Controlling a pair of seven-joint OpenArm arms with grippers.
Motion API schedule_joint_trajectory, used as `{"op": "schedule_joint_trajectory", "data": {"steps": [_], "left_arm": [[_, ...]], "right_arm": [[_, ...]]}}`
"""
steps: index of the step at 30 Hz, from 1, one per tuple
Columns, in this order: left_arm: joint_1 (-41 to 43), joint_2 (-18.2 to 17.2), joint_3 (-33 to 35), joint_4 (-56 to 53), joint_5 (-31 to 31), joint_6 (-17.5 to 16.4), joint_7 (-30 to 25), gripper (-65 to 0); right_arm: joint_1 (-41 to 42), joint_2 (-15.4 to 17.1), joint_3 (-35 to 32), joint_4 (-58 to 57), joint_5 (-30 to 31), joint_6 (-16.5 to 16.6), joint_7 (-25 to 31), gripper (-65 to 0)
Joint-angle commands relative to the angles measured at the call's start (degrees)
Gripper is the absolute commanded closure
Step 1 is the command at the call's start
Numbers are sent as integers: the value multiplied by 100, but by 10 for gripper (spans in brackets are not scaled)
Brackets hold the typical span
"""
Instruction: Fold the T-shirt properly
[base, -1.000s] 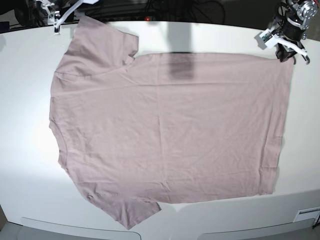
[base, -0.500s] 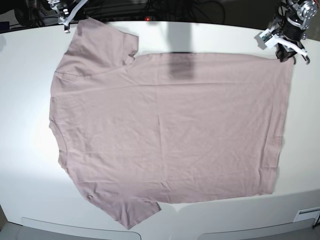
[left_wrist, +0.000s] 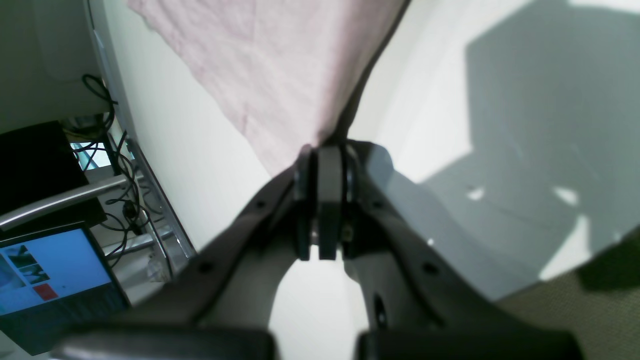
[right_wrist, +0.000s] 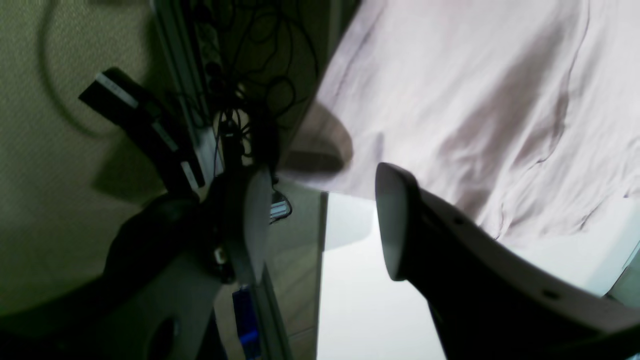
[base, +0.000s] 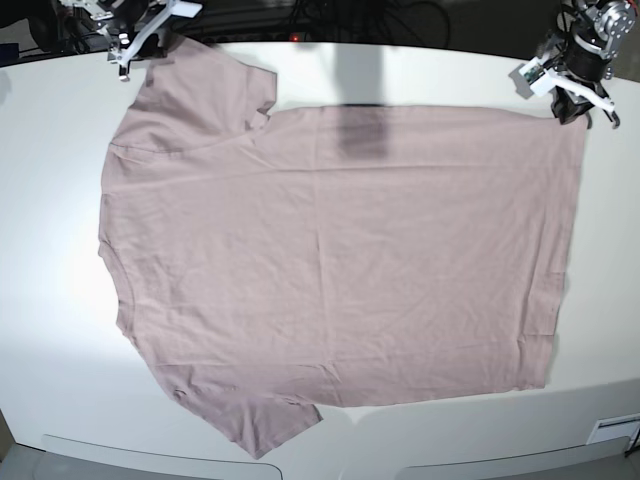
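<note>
Since a second ago, only the right gripper (base: 140, 35) has shifted, swinging in over the far sleeve tip; the left gripper (base: 572, 95) has stayed put. Flat across the white bench (base: 60, 330) lies the dusty pink T-shirt (base: 340, 260), its collar end toward the right gripper's side. Up close, the left wrist view shows what the base view cannot: the left gripper's jaws pressed together on the shirt's hem corner. In the right wrist view, the right gripper's jaws stand well apart with nothing between them, just off the sleeve edge at the bench's rim.
</note>
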Motion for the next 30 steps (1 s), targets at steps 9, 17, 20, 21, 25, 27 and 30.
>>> {"op": "schedule_joint_trajectory", "data": {"steps": [9, 17, 20, 21, 25, 27, 30], "left_arm": [[76, -63, 4, 7, -79, -155, -2, 0], [79, -63, 4, 7, -81, -155, 0, 0], [79, -63, 4, 7, -83, -155, 0, 0], [79, -66, 4, 7, -81, -153, 2, 0], [79, -66, 4, 7, -81, -155, 0, 0], [76, -63, 4, 7, -83, -155, 0, 0], [79, -63, 4, 7, -81, -153, 0, 0]], "right_arm": [[46, 76, 13, -157, -17, 94, 431, -336], [442, 46, 13, -157, -11, 42, 605, -336], [511, -7, 13, -157, -13, -24, 590, -336], [514, -35, 13, -157, -13, -44, 590, -336], [516, -96, 13, -155, -15, -232, 586, -336], [516, -129, 13, -155, -15, -424, 588, -336], [516, -129, 13, -149, -9, -667, 579, -336]]}}
